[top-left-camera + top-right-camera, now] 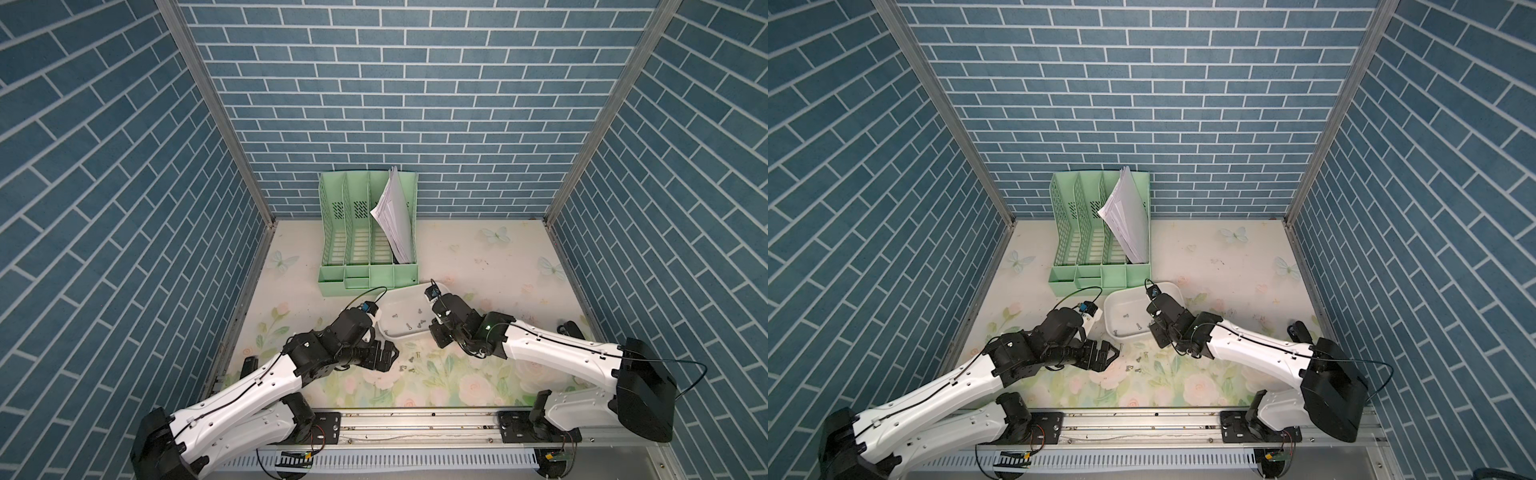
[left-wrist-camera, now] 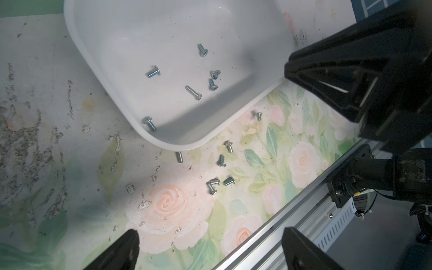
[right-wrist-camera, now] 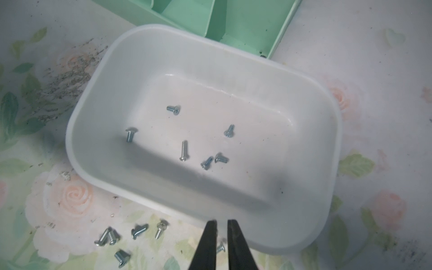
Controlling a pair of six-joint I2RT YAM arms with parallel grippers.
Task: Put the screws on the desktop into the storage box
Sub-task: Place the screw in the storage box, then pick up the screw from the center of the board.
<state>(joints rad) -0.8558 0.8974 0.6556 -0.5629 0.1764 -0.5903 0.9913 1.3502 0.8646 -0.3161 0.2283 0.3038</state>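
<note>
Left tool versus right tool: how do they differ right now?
The left tool stands wide open; the right tool is shut. The left tool hangs over the desktop near the loose screws; the right tool's tips sit at the rim of the storage box, contact unclear. Both are black, and neither visibly holds a screw.

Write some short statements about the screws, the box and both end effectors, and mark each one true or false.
1. Six screws lie inside the storage box. True.
2. The desktop holds no screws. False: several loose screws lie beside the box.
3. The left end effector is shut. False: its jaws stand wide open.
4. The right end effector is shut. True.
5. The green file organiser is empty. False: papers stand in one compartment.
</note>
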